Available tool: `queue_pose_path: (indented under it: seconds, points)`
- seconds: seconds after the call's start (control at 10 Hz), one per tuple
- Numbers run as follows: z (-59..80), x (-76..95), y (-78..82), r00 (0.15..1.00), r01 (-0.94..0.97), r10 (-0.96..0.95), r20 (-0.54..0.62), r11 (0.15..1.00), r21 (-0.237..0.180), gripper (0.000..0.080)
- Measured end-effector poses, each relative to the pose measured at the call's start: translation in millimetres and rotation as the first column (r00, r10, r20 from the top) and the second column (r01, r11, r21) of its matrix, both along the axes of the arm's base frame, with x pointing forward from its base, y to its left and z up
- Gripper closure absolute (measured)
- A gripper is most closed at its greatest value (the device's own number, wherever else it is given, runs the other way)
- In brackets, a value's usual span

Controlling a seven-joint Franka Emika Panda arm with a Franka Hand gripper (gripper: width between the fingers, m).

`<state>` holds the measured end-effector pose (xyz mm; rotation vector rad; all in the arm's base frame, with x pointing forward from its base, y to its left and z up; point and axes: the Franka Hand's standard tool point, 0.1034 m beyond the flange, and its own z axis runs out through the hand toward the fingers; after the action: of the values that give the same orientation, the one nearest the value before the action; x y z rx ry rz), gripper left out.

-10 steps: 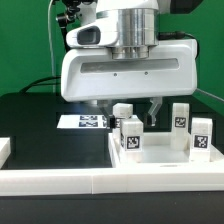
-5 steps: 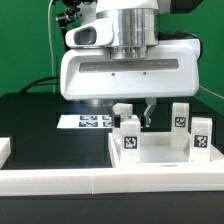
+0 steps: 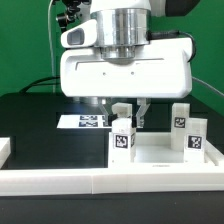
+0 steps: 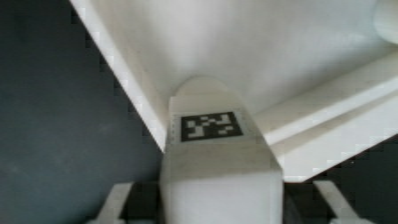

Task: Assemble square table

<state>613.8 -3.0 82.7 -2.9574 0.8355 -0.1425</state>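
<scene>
My gripper (image 3: 121, 112) hangs over the corner of the white square tabletop (image 3: 160, 153) nearest the exterior view's left. It is shut on a white leg (image 3: 122, 137) that stands roughly upright, with its tag facing the camera. In the wrist view the leg (image 4: 214, 150) runs out from between the fingers (image 4: 125, 200), tag end (image 4: 210, 125) over the tabletop's rim (image 4: 128, 75). Narrow dark gaps show beside the leg near the finger bases. Two more tagged legs (image 3: 180, 118) (image 3: 196, 136) stand on the tabletop toward the exterior view's right.
The marker board (image 3: 88, 122) lies on the black table behind the tabletop, toward the exterior view's left. A long white border wall (image 3: 100, 182) runs across the front. The arm's large white body hides the scene behind it.
My gripper and the leg in it have shifted a little toward the exterior view's left. The front leg on the right has also shifted a little to the left; the back one stays about where it was.
</scene>
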Motion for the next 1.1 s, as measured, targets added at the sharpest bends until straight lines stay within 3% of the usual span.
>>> queue_pose_path:
  seconds: [0.4, 0.6, 0.9, 1.1]
  points:
    - [-0.6, -1.5, -1.9, 0.998, 0.066, -0.066, -0.011, 0.998, -0.002, 0.0495]
    - [1.2, -1.0, 5.2, 0.998, 0.059, -0.059, -0.01, 0.998, 0.001, 0.0186]
    - [13.9, 1.7, 26.1, 0.999, 0.033, -0.033, -0.004, 0.999, 0.007, 0.0151]
    - [11.0, 1.0, 24.9, 0.999, 0.033, -0.033, -0.006, 0.999, 0.006, 0.0151]
